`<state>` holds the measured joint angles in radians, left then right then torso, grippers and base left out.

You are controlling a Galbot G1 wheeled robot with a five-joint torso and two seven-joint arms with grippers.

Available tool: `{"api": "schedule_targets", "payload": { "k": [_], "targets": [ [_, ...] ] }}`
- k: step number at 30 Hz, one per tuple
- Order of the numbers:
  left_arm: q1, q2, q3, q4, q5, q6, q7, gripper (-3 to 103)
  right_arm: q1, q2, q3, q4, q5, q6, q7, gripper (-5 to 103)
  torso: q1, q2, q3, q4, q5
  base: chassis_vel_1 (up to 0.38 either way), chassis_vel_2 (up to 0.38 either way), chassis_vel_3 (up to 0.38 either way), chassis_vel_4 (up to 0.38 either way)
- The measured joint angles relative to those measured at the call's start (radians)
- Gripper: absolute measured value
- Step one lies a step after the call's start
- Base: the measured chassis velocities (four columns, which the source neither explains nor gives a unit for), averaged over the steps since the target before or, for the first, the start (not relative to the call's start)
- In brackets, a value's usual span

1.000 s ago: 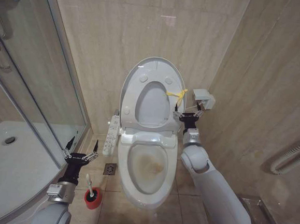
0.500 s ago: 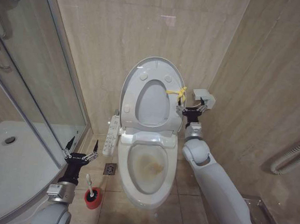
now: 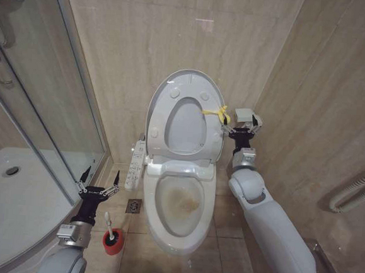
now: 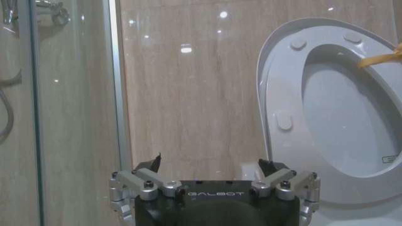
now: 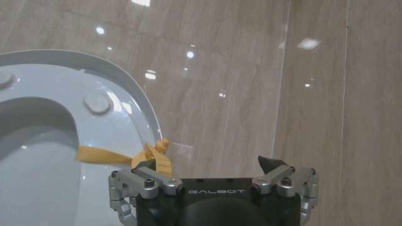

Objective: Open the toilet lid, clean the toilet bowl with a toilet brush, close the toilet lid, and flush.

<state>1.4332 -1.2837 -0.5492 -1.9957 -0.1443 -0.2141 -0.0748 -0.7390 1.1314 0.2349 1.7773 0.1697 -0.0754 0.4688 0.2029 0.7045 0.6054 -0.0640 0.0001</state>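
Left gripper point(image 3: 98, 182) is hanging low on the left side, fingers spread wide with nothing in them, parked just above and a bit behind the toilet brush point(image 3: 108, 223). The brush is standing in its little red holder cup point(image 3: 113, 242) on the floor tiles, right between the shower tray point(image 3: 12, 208) and the toilet, white stick handle tilted up toward the gripper but not touching it. Next to it the toilet bowl point(image 3: 180, 203) is uncovered, with brownish staining on the inside. Behind the bowl both the seat ring point(image 3: 165, 119) and the toilet lid point(image 3: 163, 87) are flipped up and leaning back against the beige wall tiles, and there's a yellow tie point(image 3: 218, 114) knotted at the right edge of them. A white control panel point(image 3: 137, 163) hangs off the left side of the toilet. Furthest back, the right gripper point(image 3: 242, 128) is up beside that raised edge, fingers apart and empty; from the right wrist camera the yellow tie point(image 5: 135, 157) sits just next to one finger tip, not pinched. A small white box point(image 3: 247, 116) on the wall is right behind it.
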Motion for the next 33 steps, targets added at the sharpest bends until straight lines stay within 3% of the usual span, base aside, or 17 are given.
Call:
{"api": "schedule_targets", "payload": {
  "k": [21,33],
  "targets": [
    [0.0,0.0,0.0,0.0,0.0,0.0,0.0,100,-0.186,-0.024,0.064,0.146,0.034,-0.013,0.004,100,0.0,0.0,0.0,-0.0002,-0.0001,0.0,0.0,0.0,0.0],
    [0.0,0.0,0.0,0.0,0.0,0.0,0.0,100,-0.42,0.038,0.104,0.178,-0.027,0.031,0.019,100,0.0,0.0,0.0,0.0,-0.0001,0.0,0.0,0.0,0.0]
  ]
}}
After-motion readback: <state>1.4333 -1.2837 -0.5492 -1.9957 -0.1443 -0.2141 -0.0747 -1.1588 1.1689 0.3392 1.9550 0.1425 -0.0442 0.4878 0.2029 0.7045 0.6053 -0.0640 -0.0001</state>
